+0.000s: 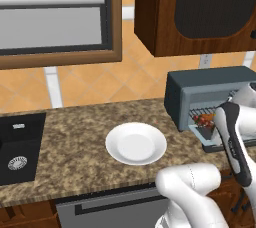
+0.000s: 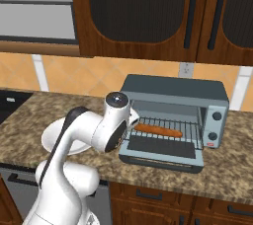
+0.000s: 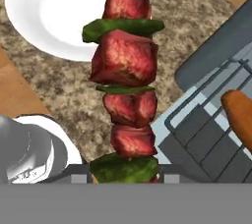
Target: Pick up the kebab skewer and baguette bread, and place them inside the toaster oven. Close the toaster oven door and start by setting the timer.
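A speckled brown granite counter [image 1: 75, 137] meets an orange tiled wall [image 1: 90, 84]; dark wooden wall cabinets [image 2: 148, 14] hang above, a black sink [image 1: 17, 147] at the counter's left end.

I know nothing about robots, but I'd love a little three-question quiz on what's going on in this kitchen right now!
1. True or false: the baguette bread already lies on the wire rack inside the toaster oven.
2. What is the claw carrying?
A. the white plate
B. the kebab skewer
C. nothing
3. Fill in: the toaster oven door is ____.

Key
1. True; the loaf rests on the rack.
2. B; the kebab skewer rises from the claw in the hand view, over the counter between the white plate and the oven.
3. Open, folded down flat.
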